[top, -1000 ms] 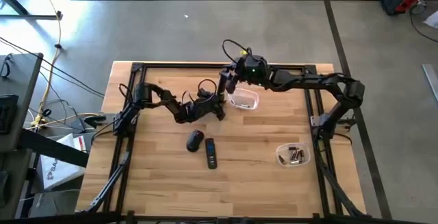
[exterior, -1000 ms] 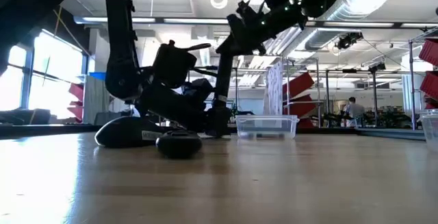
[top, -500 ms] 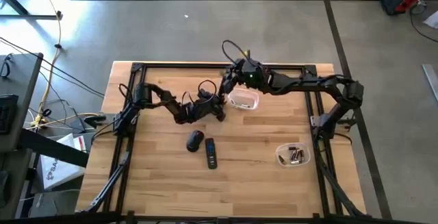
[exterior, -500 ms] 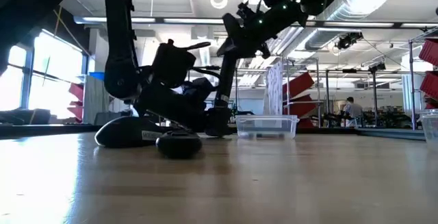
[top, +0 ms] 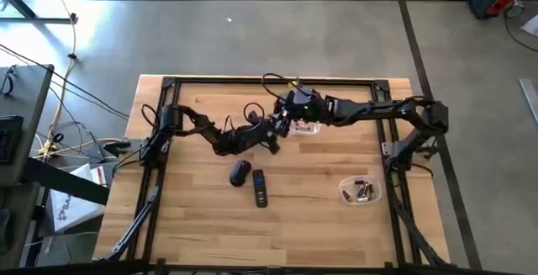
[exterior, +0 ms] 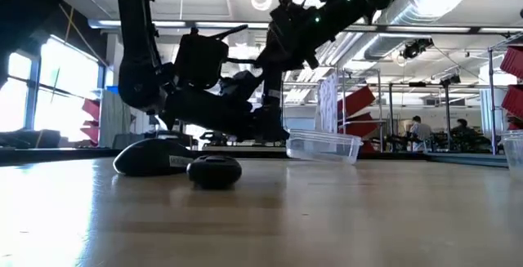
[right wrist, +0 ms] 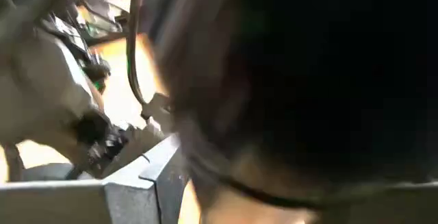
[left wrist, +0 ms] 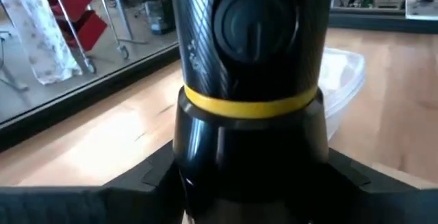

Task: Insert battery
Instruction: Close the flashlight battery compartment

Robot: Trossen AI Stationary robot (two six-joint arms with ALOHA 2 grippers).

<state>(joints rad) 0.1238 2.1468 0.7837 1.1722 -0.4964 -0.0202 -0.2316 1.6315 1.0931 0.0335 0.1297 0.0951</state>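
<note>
Both grippers (top: 277, 130) apparently meet beside the clear container (top: 306, 124).

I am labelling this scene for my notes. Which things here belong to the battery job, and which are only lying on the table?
For the job:
- flashlight, held in the left gripper
- right gripper, close beside it
- batteries in the small tub

Lying about:
- computer mouse
- remote control
- clear tub by the grippers, use unclear
</note>
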